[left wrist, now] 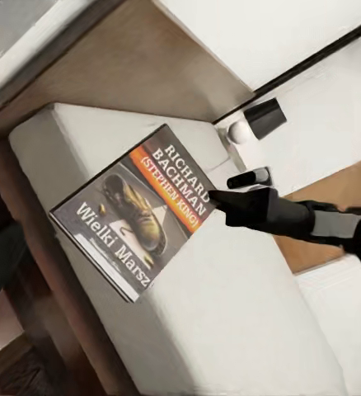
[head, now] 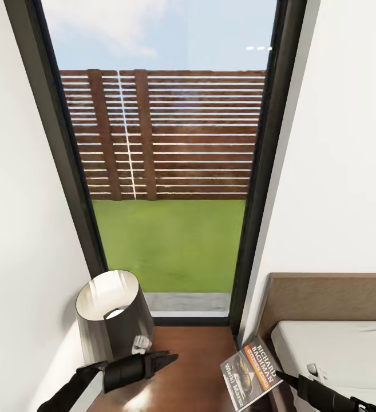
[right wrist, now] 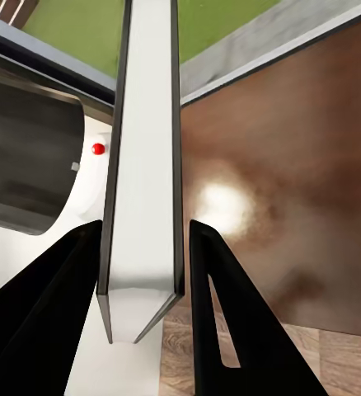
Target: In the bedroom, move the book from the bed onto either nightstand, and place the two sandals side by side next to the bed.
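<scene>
1. I am holding the book [head: 250,372] edge-on in my right gripper [right wrist: 143,289], its two dark fingers [right wrist: 230,330] closed against the covers near one corner, as the right wrist view shows.
2. The book is hanging in the air at the bed [head: 331,355] edge, between the grey mattress and the glossy brown nightstand [head: 193,366] under the window [head: 170,171].
3. It is reading as a thick, stiff book with rigid covers, so I am judging a pinch close to the spine steadier than one on the loose page edge, and slick covers could slip.
4. My left gripper [head: 167,359] is hovering over the nightstand beside the grey lamp [head: 110,309], carrying nothing; I cannot tell how far its fingers are parted.
</scene>
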`<state>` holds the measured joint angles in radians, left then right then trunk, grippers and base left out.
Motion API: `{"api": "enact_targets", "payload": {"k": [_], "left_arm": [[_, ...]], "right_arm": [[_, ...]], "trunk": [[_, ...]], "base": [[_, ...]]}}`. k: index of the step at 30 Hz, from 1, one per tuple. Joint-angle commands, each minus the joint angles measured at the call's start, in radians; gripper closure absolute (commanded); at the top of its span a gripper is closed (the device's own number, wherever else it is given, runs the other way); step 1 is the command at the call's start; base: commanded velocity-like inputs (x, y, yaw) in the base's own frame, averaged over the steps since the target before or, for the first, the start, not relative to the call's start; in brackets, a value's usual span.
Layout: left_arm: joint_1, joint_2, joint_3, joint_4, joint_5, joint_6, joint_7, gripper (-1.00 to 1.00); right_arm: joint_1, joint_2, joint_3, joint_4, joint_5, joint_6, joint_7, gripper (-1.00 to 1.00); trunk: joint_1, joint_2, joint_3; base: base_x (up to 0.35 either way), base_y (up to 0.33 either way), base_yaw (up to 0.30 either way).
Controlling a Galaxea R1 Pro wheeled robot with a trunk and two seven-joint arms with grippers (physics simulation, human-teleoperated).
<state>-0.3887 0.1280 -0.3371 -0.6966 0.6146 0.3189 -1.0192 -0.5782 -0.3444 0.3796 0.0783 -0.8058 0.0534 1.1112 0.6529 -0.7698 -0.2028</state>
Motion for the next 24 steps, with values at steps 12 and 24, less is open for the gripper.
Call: {"api": "enact_targets", "payload": {"k": [12,24], "left_arm": [[-0.001,0.041,-0.011,0.008,0.010,0.015,-0.117,-1.00],[-0.001,0.042,-0.010,0.017,0.010,0.016,-0.121,-1.00]], "right_arm": [[-0.005,0.057,0.006,-0.039,-0.013,0.077,0.011,1.00],[-0.012,0.208,-0.001,-0.426,-0.024,0.353,-0.296,1.00]], "trunk": [[0.000,-0.001,-0.002],[0.000,-0.001,-0.002]], "base": [[0.000,0.000,0.000],[0.000,0.000,0.000]]}}
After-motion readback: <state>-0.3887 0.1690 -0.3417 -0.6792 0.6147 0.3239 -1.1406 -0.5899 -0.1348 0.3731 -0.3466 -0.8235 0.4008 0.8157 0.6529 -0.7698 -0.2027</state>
